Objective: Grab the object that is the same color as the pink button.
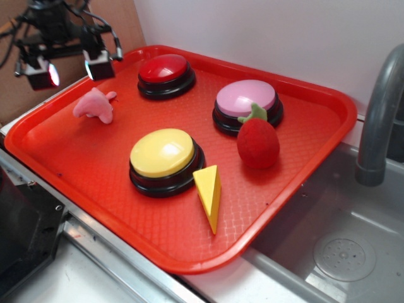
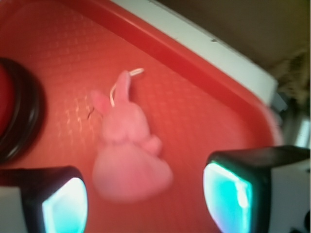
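The small pink plush toy (image 1: 95,106) lies on the red tray (image 1: 297,183) near its far left edge. My gripper (image 1: 71,69) hangs above and just behind it, open, with nothing between the fingers. In the wrist view the pink toy (image 2: 127,150) lies on the tray between and just ahead of my two fingers, and my gripper (image 2: 146,206) stands wide open around its broad end without touching it. The pink button (image 1: 246,101), a pale pink dome on a black base, sits at the tray's back right.
A red-domed button (image 1: 165,72) sits at the tray's back, a yellow-domed button (image 1: 164,158) in front. A red plush strawberry (image 1: 257,142) leans by the pink button; a yellow cheese wedge (image 1: 209,192) lies near the front. A sink (image 1: 341,252) and grey tap (image 1: 379,113) stand right.
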`<state>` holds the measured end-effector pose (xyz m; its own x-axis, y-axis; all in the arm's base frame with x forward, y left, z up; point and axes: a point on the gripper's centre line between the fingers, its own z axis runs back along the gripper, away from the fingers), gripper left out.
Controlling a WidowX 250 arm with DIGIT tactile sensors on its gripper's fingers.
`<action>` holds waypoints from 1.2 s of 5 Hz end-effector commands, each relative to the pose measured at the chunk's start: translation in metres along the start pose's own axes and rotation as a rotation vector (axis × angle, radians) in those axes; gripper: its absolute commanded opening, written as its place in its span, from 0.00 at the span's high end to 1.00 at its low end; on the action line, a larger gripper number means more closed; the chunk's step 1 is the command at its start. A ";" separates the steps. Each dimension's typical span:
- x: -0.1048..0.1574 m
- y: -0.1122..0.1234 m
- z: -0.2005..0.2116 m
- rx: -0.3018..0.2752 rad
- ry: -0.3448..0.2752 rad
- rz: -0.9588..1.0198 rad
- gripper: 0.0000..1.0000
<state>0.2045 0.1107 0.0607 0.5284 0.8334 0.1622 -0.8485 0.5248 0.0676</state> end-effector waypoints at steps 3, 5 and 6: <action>0.009 0.009 -0.032 -0.090 -0.030 0.001 1.00; -0.007 -0.013 0.042 -0.070 0.019 -0.322 1.00; -0.042 -0.029 0.074 -0.166 0.087 -0.565 1.00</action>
<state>0.2007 0.0302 0.1120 0.9154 0.4025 0.0050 -0.4023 0.9152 -0.0246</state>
